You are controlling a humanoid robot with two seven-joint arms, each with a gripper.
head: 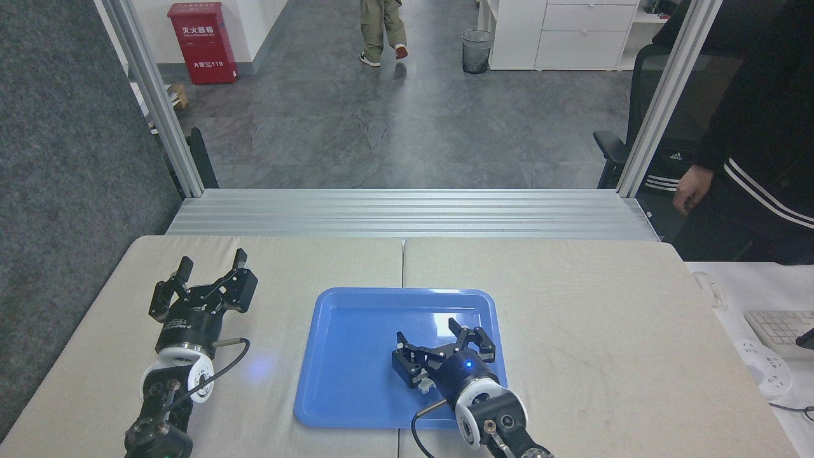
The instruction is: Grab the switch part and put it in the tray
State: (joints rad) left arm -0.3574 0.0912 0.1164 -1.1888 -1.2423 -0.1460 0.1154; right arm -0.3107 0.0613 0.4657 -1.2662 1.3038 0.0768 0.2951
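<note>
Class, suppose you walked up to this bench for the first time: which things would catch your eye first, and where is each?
The glossy blue tray stands out at the middle of the pale table. The right gripper hangs over its near right part, jaws spread; a small whitish bit shows beneath it, too hidden to name. The left gripper rests open at the table's left, and a red cabinet stands far left.

switch part (427,384) mostly hidden under right end effector (437,348)

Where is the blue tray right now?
In the head view, the blue tray lies flat on the table's middle, nearer the right tool, which hangs open over its right half.
</note>
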